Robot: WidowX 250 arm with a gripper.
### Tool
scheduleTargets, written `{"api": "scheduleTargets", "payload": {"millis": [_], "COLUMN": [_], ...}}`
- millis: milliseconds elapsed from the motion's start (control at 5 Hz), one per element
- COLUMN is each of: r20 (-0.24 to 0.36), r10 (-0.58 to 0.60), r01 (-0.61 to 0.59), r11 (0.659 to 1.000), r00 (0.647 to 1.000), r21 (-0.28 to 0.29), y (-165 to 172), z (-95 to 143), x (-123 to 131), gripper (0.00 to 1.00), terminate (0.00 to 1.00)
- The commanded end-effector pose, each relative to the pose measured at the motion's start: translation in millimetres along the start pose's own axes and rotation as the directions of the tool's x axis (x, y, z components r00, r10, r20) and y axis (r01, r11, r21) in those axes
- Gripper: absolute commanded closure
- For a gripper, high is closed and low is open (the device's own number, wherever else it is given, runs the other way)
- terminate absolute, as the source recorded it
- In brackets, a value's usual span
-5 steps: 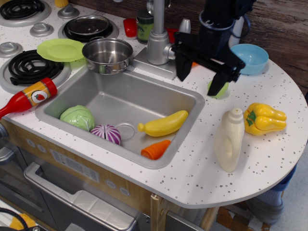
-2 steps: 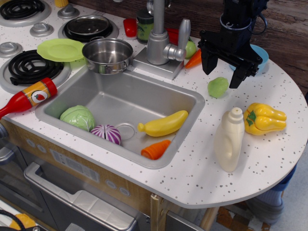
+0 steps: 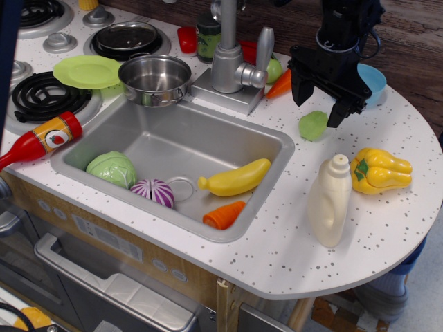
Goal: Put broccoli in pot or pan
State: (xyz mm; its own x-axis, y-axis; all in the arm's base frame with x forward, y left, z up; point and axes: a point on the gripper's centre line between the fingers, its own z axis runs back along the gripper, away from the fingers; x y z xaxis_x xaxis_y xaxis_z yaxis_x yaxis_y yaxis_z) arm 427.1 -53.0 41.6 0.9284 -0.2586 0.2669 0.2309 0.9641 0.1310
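Note:
The broccoli (image 3: 313, 125) is a small pale lime-green lumpy toy on the white counter to the right of the sink. My black gripper (image 3: 317, 104) hangs just above and behind it, its two fingers spread wide apart and empty, one to the left of the broccoli and one to its upper right. The shiny steel pot (image 3: 154, 79) stands upright at the sink's back left corner, far to the left of the gripper.
The sink (image 3: 90, 142) holds a green cabbage (image 3: 111, 169), a purple onion (image 3: 154, 192), a yellow banana (image 3: 234, 178) and a carrot (image 3: 223, 214). The faucet (image 3: 230, 48) stands between pot and gripper. A cream bottle (image 3: 329, 200), yellow pepper (image 3: 379, 170) and light-blue bowl (image 3: 374, 77) are nearby.
The gripper has moved right from over the sink's back right corner to just behind the broccoli, uncovering it. In the last half second it barely shifted. It stays open.

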Motion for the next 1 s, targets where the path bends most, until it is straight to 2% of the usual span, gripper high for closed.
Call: {"api": "scheduleTargets", "payload": {"millis": [0,200,400,600,800], "r20": [0.069,0.077,0.077,0.071,0.000], "r10": [-0.005,0.016,0.033,0.050,0.059], "r01": [0.006,-0.012,-0.028,-0.046,-0.059], "r11": [1.000,0.998,0.998,0.998,0.998], "r00": [0.998,0.997,0.997,0.996,0.998], "r21": [-0.028,-0.056,-0.063,-0.054,0.029], "y": [13,11,10,11,28], "z": [-5,-13,-15,-9,28], "x": [10,10,9,3,-10], "gripper": [0.00,0.00,1.00,1.00,1.00], "terminate": [0.00,0.00,0.00,0.00,0.00]}}
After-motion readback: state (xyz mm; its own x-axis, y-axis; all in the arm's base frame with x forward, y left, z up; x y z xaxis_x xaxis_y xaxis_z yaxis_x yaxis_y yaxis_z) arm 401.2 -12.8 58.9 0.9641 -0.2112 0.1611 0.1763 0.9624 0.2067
